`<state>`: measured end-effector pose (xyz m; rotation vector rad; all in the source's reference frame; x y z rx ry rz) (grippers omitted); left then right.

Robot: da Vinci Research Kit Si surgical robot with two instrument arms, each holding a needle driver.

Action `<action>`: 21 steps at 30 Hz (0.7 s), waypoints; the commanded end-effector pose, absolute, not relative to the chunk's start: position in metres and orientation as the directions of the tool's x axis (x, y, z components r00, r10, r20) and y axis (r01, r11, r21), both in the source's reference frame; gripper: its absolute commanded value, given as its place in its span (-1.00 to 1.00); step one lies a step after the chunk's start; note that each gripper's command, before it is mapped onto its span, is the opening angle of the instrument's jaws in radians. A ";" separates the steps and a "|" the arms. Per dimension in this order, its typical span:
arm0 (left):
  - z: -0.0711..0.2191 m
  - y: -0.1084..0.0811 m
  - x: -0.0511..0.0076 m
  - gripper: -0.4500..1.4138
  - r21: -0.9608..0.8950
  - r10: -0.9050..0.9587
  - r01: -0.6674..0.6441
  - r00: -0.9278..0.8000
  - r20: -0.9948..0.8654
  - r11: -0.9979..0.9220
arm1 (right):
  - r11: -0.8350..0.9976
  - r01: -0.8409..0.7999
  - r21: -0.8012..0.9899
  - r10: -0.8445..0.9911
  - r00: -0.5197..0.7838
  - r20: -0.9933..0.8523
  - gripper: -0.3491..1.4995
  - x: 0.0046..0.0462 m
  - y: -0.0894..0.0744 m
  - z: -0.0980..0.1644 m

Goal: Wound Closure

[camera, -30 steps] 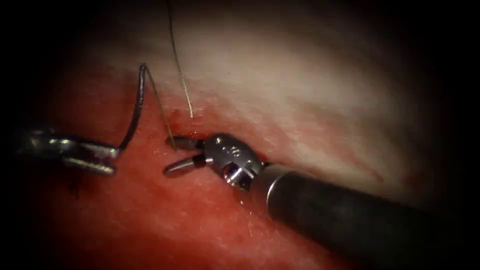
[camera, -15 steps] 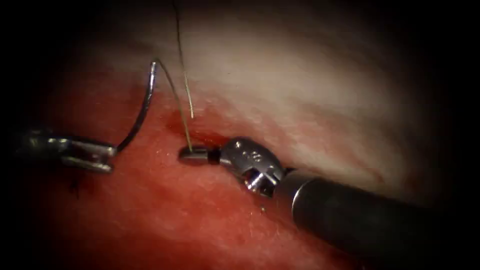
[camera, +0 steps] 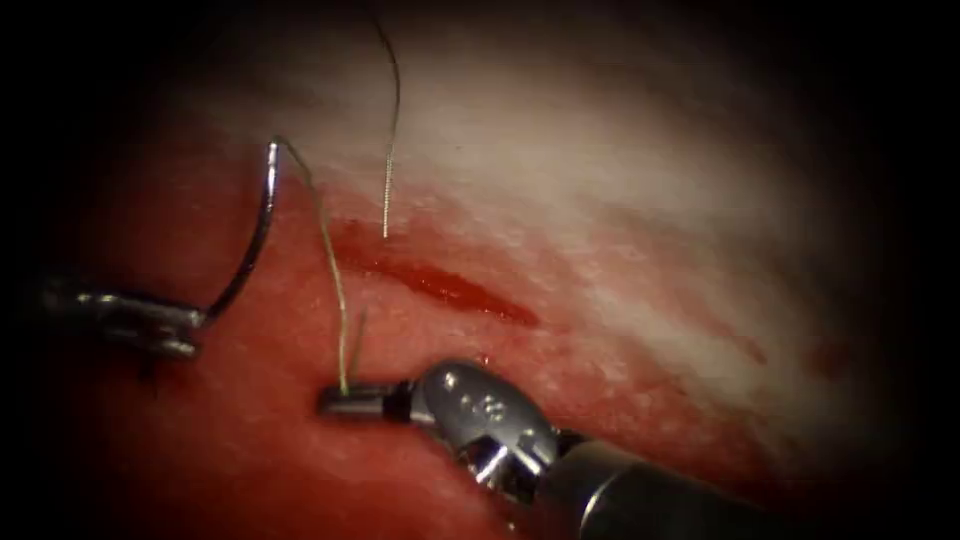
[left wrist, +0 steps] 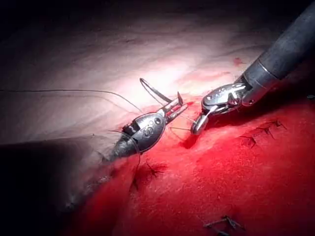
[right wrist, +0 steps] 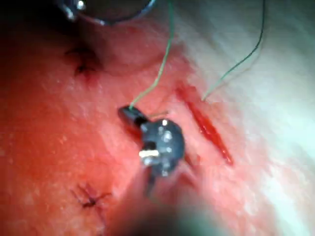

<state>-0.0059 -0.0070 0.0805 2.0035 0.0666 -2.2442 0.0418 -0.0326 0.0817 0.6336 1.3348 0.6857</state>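
Tissue [camera: 620, 200] fills the endoscope view, its cut [camera: 440, 285] open and red. Nearest, the right tool [camera: 345, 401] reaches in from the lower right, jaws closed on the thread [camera: 330, 260] left of the cut. Farther left, the left tool [camera: 165, 330] lies level, jaws clamped on one end of the needle [camera: 250, 235], which arcs upward clear of the tissue. No legible lettering shows.
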 end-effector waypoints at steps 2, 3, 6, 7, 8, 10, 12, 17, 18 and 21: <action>0.081 -0.007 -0.0063 -1.00 0.058 -0.072 0.125 -0.109 -0.991 -0.990 | 0.651 -0.048 0.758 0.758 0.102 -0.645 -1.00 0.0435 -0.034 0.080; 0.081 -0.008 -0.0062 -1.00 0.058 -0.072 0.125 -0.110 -0.991 -0.990 | 0.650 -0.042 0.758 0.758 0.101 -0.644 -1.00 0.0437 -0.034 0.079; 0.081 -0.008 -0.0059 -1.00 0.053 -0.067 0.126 -0.110 -0.992 -0.991 | 0.643 -0.035 0.765 0.764 0.100 -0.637 -1.00 0.0439 -0.034 0.078; 0.081 -0.008 -0.0059 -1.00 0.052 -0.067 0.127 -0.110 -0.992 -0.991 | 0.645 -0.029 0.763 0.761 0.103 -0.640 -1.00 0.0439 -0.034 0.078; 0.081 -0.008 -0.0056 -1.00 0.052 -0.066 0.125 -0.114 -0.991 -0.991 | 0.652 -0.025 0.758 0.757 0.090 -0.648 -1.00 0.0438 -0.033 0.078; 0.081 -0.008 -0.0054 -1.00 0.051 -0.065 0.122 -0.120 -0.991 -0.991 | 0.659 -0.026 0.752 0.751 0.078 -0.656 -0.67 0.0434 -0.032 0.079; 0.081 -0.007 -0.0051 -1.00 0.049 -0.064 0.116 -0.130 -0.989 -0.992 | 0.662 -0.026 0.749 0.749 0.066 -0.660 -0.18 0.0431 -0.032 0.080; 0.081 -0.006 -0.0034 -1.00 0.039 -0.055 0.102 -0.161 -0.985 -0.994 | 0.693 -0.040 0.720 0.721 0.057 -0.691 0.58 0.0420 -0.030 0.082; 0.081 -0.006 -0.0031 -1.00 0.037 -0.053 0.101 -0.165 -0.985 -0.994 | 0.697 -0.047 0.715 0.717 0.058 -0.695 0.63 0.0418 -0.029 0.083; 0.081 -0.006 -0.0020 -1.00 0.032 -0.049 0.096 -0.179 -0.983 -0.995 | 0.721 -0.061 0.690 0.693 0.061 -0.719 0.71 0.0415 -0.028 0.084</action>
